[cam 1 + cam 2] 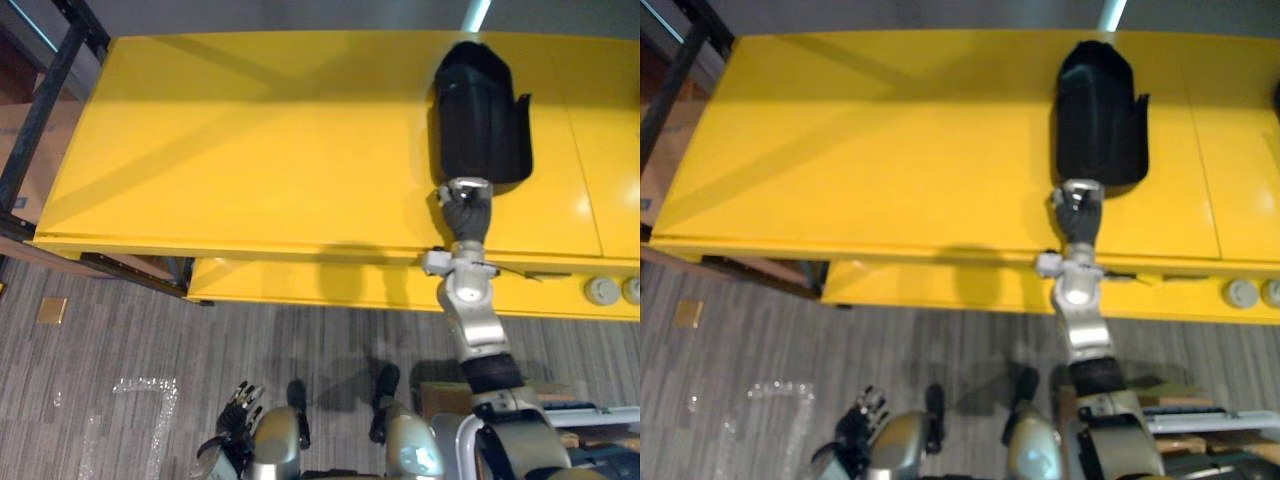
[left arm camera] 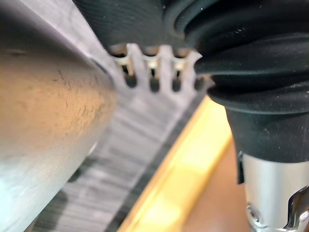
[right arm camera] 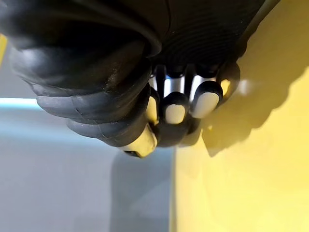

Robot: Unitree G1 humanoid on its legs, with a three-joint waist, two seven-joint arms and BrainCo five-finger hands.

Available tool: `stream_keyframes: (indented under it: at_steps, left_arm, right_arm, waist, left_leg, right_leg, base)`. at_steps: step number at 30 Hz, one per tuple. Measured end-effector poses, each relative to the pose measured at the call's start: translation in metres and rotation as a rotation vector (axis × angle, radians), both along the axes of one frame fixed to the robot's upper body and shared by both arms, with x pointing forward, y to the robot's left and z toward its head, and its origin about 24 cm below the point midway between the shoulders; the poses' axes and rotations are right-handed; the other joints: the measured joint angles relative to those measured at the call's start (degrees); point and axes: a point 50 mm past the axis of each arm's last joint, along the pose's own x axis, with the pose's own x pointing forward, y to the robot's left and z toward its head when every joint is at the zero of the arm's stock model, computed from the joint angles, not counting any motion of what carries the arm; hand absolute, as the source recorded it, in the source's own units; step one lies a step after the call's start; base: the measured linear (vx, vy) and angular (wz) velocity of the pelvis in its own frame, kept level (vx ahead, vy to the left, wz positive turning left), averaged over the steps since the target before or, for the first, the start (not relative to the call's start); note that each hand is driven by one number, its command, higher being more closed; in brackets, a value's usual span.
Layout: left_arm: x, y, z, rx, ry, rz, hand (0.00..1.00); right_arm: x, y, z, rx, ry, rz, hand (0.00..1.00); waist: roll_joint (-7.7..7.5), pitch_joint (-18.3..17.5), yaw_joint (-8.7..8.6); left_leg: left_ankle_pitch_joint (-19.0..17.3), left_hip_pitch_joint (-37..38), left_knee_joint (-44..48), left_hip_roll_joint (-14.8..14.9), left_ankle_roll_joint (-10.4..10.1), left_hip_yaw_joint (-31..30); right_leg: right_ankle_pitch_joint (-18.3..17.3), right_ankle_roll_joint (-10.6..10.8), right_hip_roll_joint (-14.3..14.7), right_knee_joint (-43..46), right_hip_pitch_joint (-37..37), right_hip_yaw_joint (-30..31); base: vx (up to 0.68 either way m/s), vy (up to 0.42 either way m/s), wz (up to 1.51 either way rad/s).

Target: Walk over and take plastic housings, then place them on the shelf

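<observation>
the black moulded plastic housing (image 1: pixel 480 105) lies on the glossy yellow shelf (image 1: pixel 250 150), right hand (image 1: pixel 465 215) curled on its near end, left hand (image 1: pixel 235 415) relaxed down low; a finger snagging on release could drag it off the front edge.

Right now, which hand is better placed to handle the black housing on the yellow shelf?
Right. The right hand is at the near end of the housing on the shelf; the left hand hangs low, far from it.
</observation>
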Motion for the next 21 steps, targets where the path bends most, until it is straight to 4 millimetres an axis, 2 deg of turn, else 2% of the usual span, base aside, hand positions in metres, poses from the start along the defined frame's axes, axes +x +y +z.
stream_keyframes:
  at_steps: [1, 5, 7, 8, 9, 11, 15, 18, 19, 21]
  left_arm:
    - [0.000, 0.000, 0.000, 0.000, -0.001, 0.001, 0.00]
    - [-0.001, 0.000, -0.001, 0.001, 0.004, 0.014, 0.00]
    - [-0.003, 0.002, -0.001, 0.011, 0.010, 0.029, 0.00]
    - [-0.005, 0.002, -0.002, 0.016, 0.018, 0.030, 0.00]
    - [-0.009, 0.004, -0.003, 0.024, 0.032, 0.040, 0.00]
    - [-0.015, 0.009, -0.007, 0.057, 0.065, 0.033, 0.00]
    - [-0.028, 0.014, -0.013, 0.079, 0.120, 0.033, 0.00]
    - [-0.036, 0.014, -0.018, 0.100, 0.162, 0.002, 0.00]
    - [-0.040, 0.013, -0.019, 0.098, 0.172, -0.004, 0.00]
    - [-0.045, 0.012, -0.021, 0.112, 0.191, -0.024, 0.00]
  right_arm:
    - [-0.002, 0.000, -0.001, 0.002, -0.001, 0.001, 1.00]
    - [-0.037, 0.002, -0.018, 0.039, -0.006, 0.014, 1.00]
    - [-0.064, 0.003, -0.025, 0.063, -0.021, 0.017, 1.00]
    - [-0.071, 0.002, -0.025, 0.070, -0.028, 0.013, 1.00]
    - [-0.082, 0.000, -0.023, 0.078, -0.054, 0.009, 0.00]
    - [-0.099, -0.008, -0.017, 0.097, -0.115, -0.028, 0.00]
    - [-0.123, -0.027, -0.011, 0.097, -0.186, -0.149, 0.00]
    - [-0.137, -0.048, -0.022, 0.090, -0.136, -0.252, 0.00]
    - [-0.144, -0.056, -0.030, 0.099, -0.097, -0.288, 0.00]
    - [-0.151, -0.066, -0.049, 0.151, -0.014, -0.311, 0.00]
  waist:
    - [0.00, 0.00, 0.01]
    - [-0.14, -0.05, -0.02]
    - [-0.69, -0.22, -0.31]
    - [-0.98, -0.43, -0.68]
    - [-1.70, -1.03, -1.32]
    - [-2.87, -2.39, -3.03]
    - [-4.51, -6.27, -3.73]
    - [-4.77, -8.92, -4.98]
    - [-4.53, -10.36, -5.51]
    - [-4.44, -11.08, -6.46]
  left_leg:
    - [-0.01, 0.04, -0.10, 0.04, 0.00, 0.03]
    - [-0.17, 1.42, -0.97, 0.32, -0.21, 0.58]
    - [-0.75, 3.13, -1.86, 0.80, -0.54, 2.45]
    - [-0.93, 3.38, -2.01, 0.90, -0.57, 2.88]
    - [-1.03, 4.05, -2.60, 1.00, -0.67, 3.49]
    - [-1.59, 5.28, -2.94, 1.40, -0.97, 4.92]
    - [-1.95, 7.92, -3.64, 1.80, -1.24, 8.24]
    - [-1.99, 10.81, -4.26, 1.66, -1.31, 9.76]
    - [-2.13, 11.20, -4.59, 1.62, -1.53, 10.59]
    - [-2.19, 12.33, -4.56, 1.51, -1.63, 12.20]
  right_leg:
    - [-0.01, -0.01, 0.05, -0.02, 0.04, 0.02]
    - [0.03, 0.03, 0.97, -1.32, 1.20, 0.34]
    - [0.21, 0.21, 1.66, -2.56, 2.03, 1.92]
    - [0.23, 0.23, 1.76, -2.95, 2.18, 2.19]
    - [0.29, 0.31, 2.01, -3.67, 2.40, 3.14]
    - [0.58, 0.40, 2.71, -4.71, 3.17, 3.99]
    - [0.60, 0.42, 3.64, -5.62, 3.88, 7.11]
    - [0.59, 0.42, 3.86, -6.73, 6.21, 8.12]
    - [0.59, 0.42, 3.94, -6.95, 6.26, 8.61]
    - [0.58, 0.43, 3.97, -6.99, 6.66, 9.91]
  base:
    - [0.00, 0.000, 0.00]
    - [0.02, -0.016, -0.08]
    - [0.06, 0.004, -0.37]
    - [0.07, 0.017, -0.38]
    - [0.08, 0.027, -0.25]
    - [0.11, 0.023, -0.30]
    - [0.11, 0.023, -0.47]
    - [0.06, 0.017, -0.25]
    - [0.02, 0.017, -0.30]
    - [-0.01, 0.014, -0.38]
